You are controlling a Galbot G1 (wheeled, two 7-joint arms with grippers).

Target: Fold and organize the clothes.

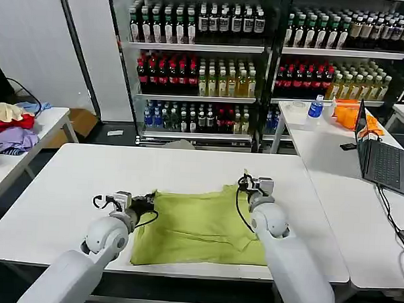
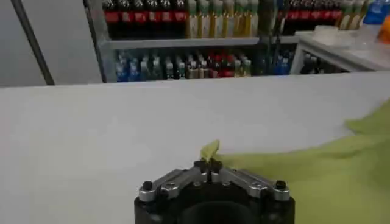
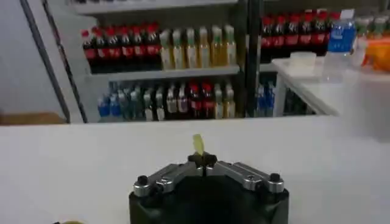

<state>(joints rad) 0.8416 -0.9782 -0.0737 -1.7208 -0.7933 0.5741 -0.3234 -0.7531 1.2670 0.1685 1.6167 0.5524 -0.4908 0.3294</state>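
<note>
Lime-green T-shirt [image 1: 199, 226] spread flat on the white table [image 1: 66, 179], toward the table's near edge. Soft, rumpled fabric, creased across the middle, near hem lying roughly along the table's near side. Left gripper [image 1: 148, 204] at the shirt's far-left corner, fingers pressed together on a small peak of green cloth [image 2: 210, 150], the rest of the shirt trailing away over the tabletop. Right gripper [image 1: 246, 187] at the shirt's far-right corner, likewise pinched tight on a thin sliver of green [image 3: 198, 144] poking up between the fingertips. Both corners held well clear of the table. Behind the table, shelves [image 1: 200, 47] packed with bottles.
</note>
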